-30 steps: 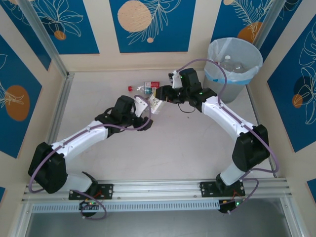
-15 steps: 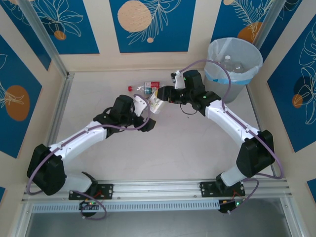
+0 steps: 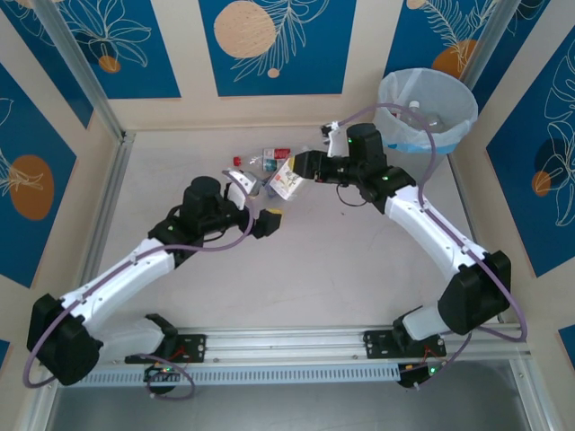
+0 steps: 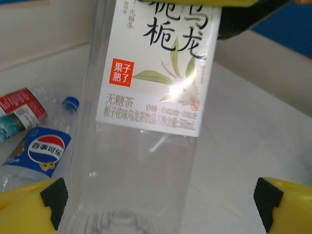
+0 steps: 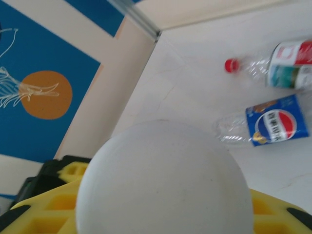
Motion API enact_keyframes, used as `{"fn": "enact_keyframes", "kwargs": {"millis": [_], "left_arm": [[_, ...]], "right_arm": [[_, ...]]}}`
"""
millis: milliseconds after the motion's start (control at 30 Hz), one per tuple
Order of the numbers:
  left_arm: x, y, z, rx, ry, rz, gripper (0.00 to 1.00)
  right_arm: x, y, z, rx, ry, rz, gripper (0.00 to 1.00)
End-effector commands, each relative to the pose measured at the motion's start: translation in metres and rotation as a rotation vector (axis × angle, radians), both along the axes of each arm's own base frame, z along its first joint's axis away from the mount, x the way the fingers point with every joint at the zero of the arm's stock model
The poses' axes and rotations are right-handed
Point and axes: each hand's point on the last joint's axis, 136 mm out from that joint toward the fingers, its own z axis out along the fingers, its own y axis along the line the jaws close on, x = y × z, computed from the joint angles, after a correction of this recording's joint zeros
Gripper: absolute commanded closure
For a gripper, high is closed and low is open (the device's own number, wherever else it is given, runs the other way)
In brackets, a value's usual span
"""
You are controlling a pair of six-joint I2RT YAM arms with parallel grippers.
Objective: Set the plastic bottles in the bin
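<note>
A clear plastic bottle with a white label point(image 3: 285, 180) hangs above the table's middle back, and my right gripper point(image 3: 302, 168) is shut on its upper end. In the right wrist view that bottle's white rounded end point(image 5: 165, 180) sits between the yellow fingers point(image 5: 46, 209). My left gripper point(image 4: 158, 204) stands wide open. The bottle's lower body point(image 4: 141, 165) lies between its pads, with a gap on the right side. Two more bottles lie on the table: a Pepsi-labelled one point(image 3: 263, 167) point(image 5: 273, 124) and a red-labelled one point(image 3: 275, 154) point(image 5: 287, 63). The bin point(image 3: 429, 144) stands at the back right.
Several bottles lie inside the bin's pale liner point(image 3: 422, 112). A red cap point(image 3: 237, 161) marks the end of the red-labelled bottle, toward the left. Panelled walls close in the table on the back and both sides, with a metal rail point(image 3: 108, 206) along the left.
My left gripper has opened wide, let go of the white-label bottle and moved up. The right gripper keeps the bottle and has shifted slightly right.
</note>
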Motion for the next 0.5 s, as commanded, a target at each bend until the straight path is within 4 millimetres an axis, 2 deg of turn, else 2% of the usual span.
{"fn": "enact_keyframes", "kwargs": {"millis": [0, 100, 300, 467], "left_arm": [[0.002, 0.006, 0.026, -0.101, -0.056, 0.063, 0.01], [0.012, 0.021, 0.017, -0.088, -0.036, 0.177, 0.01], [0.013, 0.024, 0.0, -0.087, 0.008, 0.204, 0.01], [0.018, 0.033, -0.009, -0.095, 0.039, 0.274, 0.01]], "right_arm": [[0.01, -0.027, 0.038, -0.026, -0.141, -0.08, 0.69], [0.018, -0.047, 0.057, -0.033, -0.207, -0.143, 0.69], [0.03, -0.08, 0.095, -0.066, -0.336, -0.234, 0.69], [0.044, -0.124, 0.126, -0.106, -0.441, -0.407, 0.68]]}}
